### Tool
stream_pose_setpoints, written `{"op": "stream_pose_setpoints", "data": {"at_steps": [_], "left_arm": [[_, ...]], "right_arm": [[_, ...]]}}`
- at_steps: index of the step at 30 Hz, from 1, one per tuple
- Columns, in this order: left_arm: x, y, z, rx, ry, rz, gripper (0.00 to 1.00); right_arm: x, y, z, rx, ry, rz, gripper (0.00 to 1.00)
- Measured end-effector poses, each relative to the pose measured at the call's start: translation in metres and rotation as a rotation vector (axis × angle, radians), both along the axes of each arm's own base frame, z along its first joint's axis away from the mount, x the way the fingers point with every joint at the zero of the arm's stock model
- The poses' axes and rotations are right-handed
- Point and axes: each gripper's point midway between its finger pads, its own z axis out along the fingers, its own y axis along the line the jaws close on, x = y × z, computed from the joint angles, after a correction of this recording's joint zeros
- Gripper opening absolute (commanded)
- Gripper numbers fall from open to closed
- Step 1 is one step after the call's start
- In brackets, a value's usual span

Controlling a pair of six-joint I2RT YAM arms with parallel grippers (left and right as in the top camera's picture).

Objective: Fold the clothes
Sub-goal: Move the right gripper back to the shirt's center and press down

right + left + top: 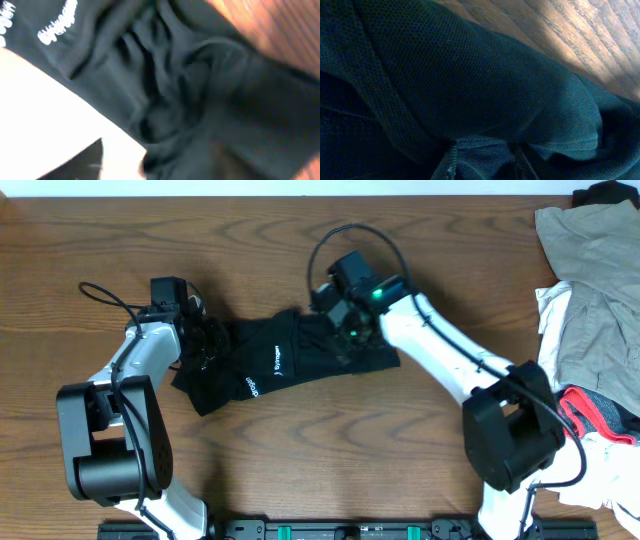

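The black garment (275, 360) lies bunched on the desk (330, 450) between our arms. Our left fingers (204, 338) sit at its left end, our right fingers (350, 332) at its right; we cannot tell whether either pair grips.

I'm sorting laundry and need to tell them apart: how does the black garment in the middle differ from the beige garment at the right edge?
The black garment lies midway on the table with the left arm and right arm reaching onto it; the beige garment sits at the right edge, away from both. The black garment carries white lettering; the beige garment shows none. Both are crumpled, not folded.
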Motion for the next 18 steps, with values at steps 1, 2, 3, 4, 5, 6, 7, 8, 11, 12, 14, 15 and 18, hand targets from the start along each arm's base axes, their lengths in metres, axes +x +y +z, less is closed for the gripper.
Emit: {"op": "stream_pose_setpoints", "data": {"at_steps": [1,2,3,4,5,6,7,8,11,12,14,15,18], "left_arm": [[-0.001,0.0,0.0,0.0,0.003,0.0,0.39],[-0.001,0.0,0.0,0.0,0.003,0.0,0.39],[-0.001,0.0,0.0,0.0,0.003,0.0,0.39],[-0.001,0.0,0.0,0.0,0.005,0.0,0.4],[-0.001,0.0,0.0,0.001,0.005,0.0,0.39],[-0.001,0.0,0.0,0.002,0.006,0.0,0.4],[-0.001,0.0,0.0,0.002,0.007,0.0,0.4],[-0.001,0.001,0.0,0.004,0.008,0.0,0.4],[-0.002,0.001,0.0,0.005,0.008,-0.006,0.47],[-0.001,0.0,0.001,0.003,0.007,-0.006,0.48],[-0.001,-0.001,0.002,-0.002,0.001,-0.022,0.48],[0.0,-0.002,0.002,-0.004,0.0,-0.026,0.48],[0.0,-0.002,0.003,-0.014,-0.004,-0.041,0.48]], "right_arm": [[-0.001,0.005,0.0,0.004,-0.006,0.011,0.83],[-0.003,0.007,0.0,0.006,-0.006,0.015,0.86],[-0.004,0.009,0.0,0.005,-0.007,0.018,0.88],[-0.004,0.009,0.0,0.003,-0.007,0.016,0.9],[-0.004,0.007,-0.001,-0.003,-0.007,0.009,0.92],[-0.003,0.004,-0.001,-0.015,-0.006,0.0,0.93],[-0.003,0.0,-0.002,-0.027,-0.001,-0.007,0.94],[-0.004,-0.003,-0.003,-0.038,0.005,-0.013,0.99],[-0.003,-0.018,-0.006,-0.069,0.025,-0.044,0.99],[-0.001,-0.023,-0.006,-0.076,0.029,-0.055,0.99],[0.003,-0.03,-0.007,-0.081,0.029,-0.073,0.98],[0.005,-0.033,-0.007,-0.082,0.026,-0.081,0.95],[0.012,-0.035,-0.006,-0.077,0.009,-0.093,0.72]]}}
